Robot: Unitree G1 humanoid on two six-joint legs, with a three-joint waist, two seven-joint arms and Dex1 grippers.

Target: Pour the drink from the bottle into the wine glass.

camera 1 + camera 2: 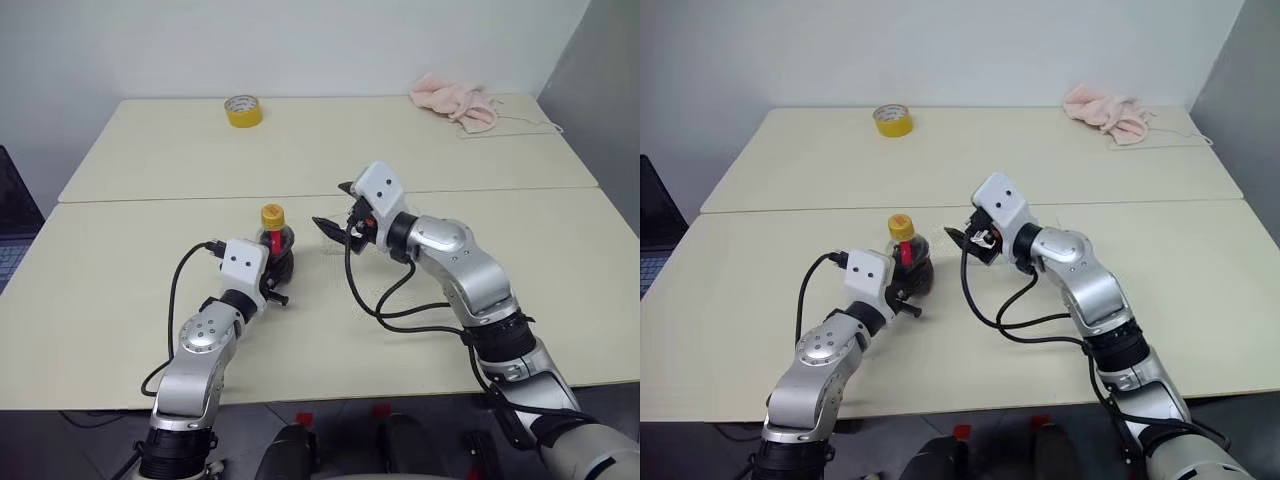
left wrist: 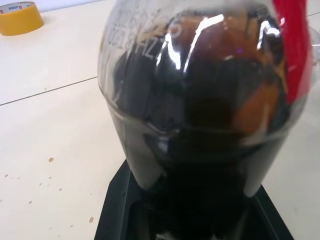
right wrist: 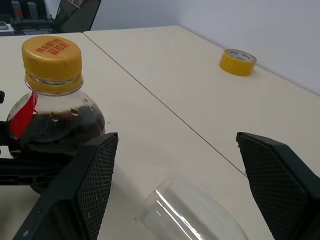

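Observation:
The bottle stands on the near table, its yellow cap on and the dark drink filling its round base. My left gripper is shut on the bottle's lower body. My right gripper hovers just right of the bottle, pointing toward it, with its fingers wide open and nothing between them touching. A clear curved piece of the wine glass shows low between those fingers in the right wrist view. How it stands I cannot tell.
A yellow tape roll lies on the far table, and a pink cloth at its back right. A seam divides the two tables. A dark object sits past the left edge. Black cables trail from my right arm.

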